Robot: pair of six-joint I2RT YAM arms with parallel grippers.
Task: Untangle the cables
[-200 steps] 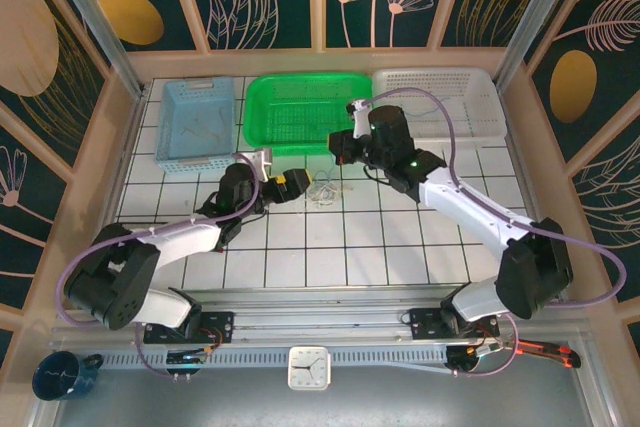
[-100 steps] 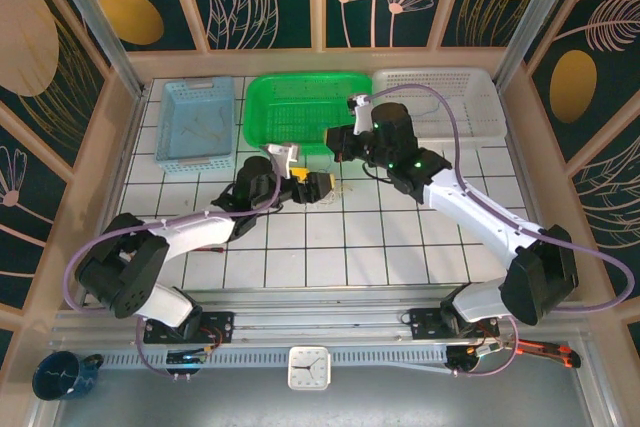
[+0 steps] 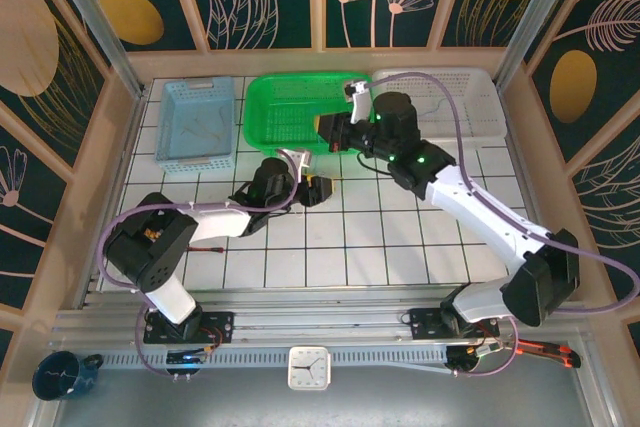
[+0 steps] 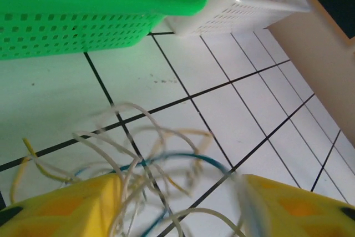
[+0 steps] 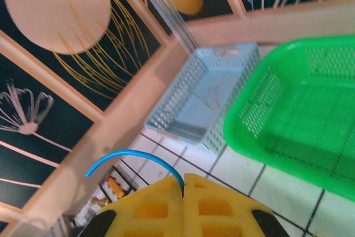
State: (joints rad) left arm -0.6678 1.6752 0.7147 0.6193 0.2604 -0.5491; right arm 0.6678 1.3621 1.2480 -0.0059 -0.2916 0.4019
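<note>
The cables (image 4: 145, 154) are a loose tangle of thin whitish, pale yellow and blue wires on the white tiles. My left gripper (image 4: 177, 186) is low over the tangle, its yellow fingers (image 4: 66, 206) apart on either side with wires running between them. In the top view the left gripper (image 3: 318, 190) is on the tiles in front of the green basket. My right gripper (image 5: 183, 178) is shut on a single blue cable (image 5: 127, 154), which arcs out to the left from between its pads. That right gripper (image 3: 326, 128) hangs over the green basket's front edge.
Three baskets line the back: a light blue one (image 3: 195, 122) with a thin wire inside, the green one (image 3: 300, 107), and a white one (image 3: 440, 97). Wooden walls close in the tiled floor on the left, right and back.
My left gripper has slid right onto the tangle and its jaws have narrowed around the wires. The right gripper has moved back toward the green basket with the blue cable.
</note>
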